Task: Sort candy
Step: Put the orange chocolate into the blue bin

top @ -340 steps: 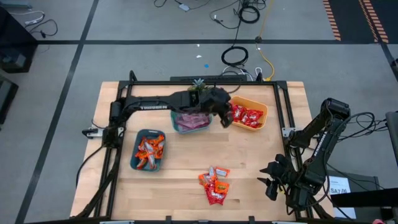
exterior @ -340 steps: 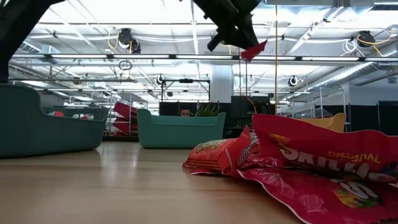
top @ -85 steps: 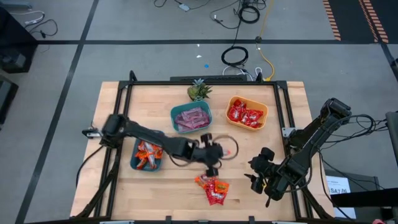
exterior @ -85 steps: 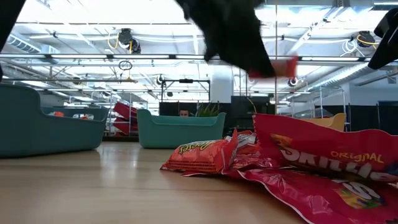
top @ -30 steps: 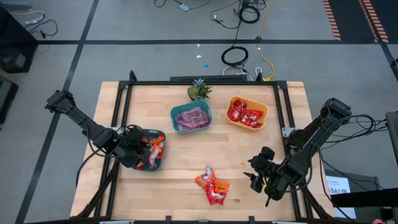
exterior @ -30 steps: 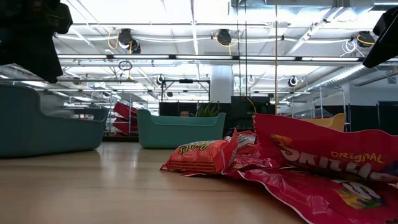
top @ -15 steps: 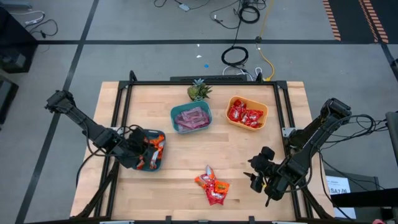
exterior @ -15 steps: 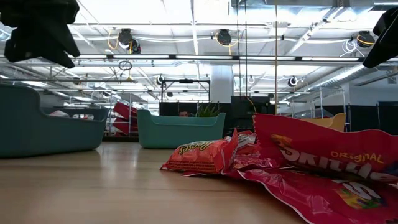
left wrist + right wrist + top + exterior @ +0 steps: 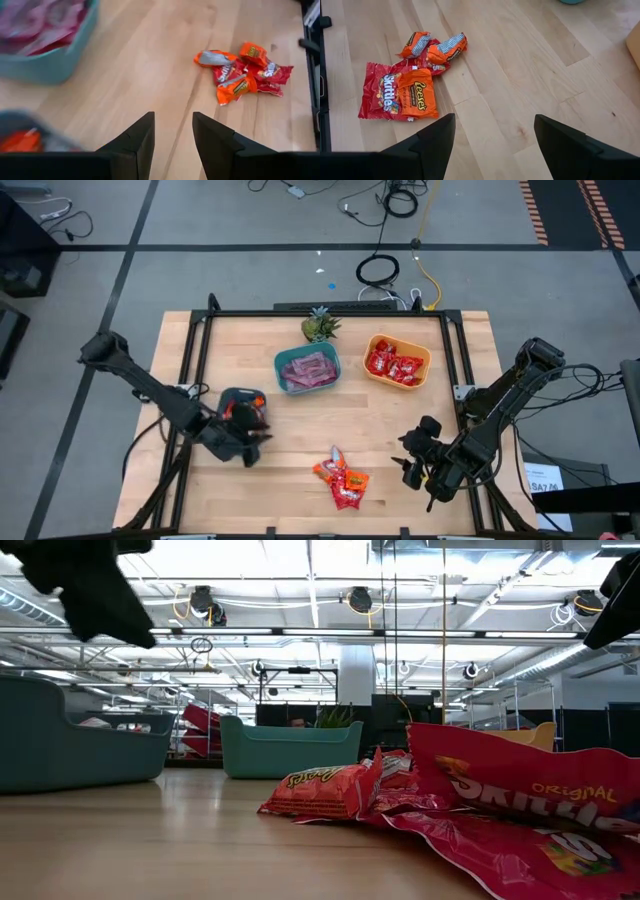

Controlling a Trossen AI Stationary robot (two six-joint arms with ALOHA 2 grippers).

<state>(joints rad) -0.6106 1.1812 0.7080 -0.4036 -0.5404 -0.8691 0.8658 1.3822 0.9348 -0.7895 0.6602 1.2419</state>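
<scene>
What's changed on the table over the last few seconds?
The left hand carried a candy from the pile to the blue bowl, dropped it and now heads back toward the pile with nothing between its fingers. The right hand, beside the pile, shifted a little toward it and opened wider; the other bowls stayed put.

The high view looks straight down on the whole pale wooden tabletop (image 9: 300, 465). The low view sits at tabletop level, close behind the pile of shiny red and orange candy packets (image 9: 450, 800). Both wrist views angle down on that pile.
</scene>
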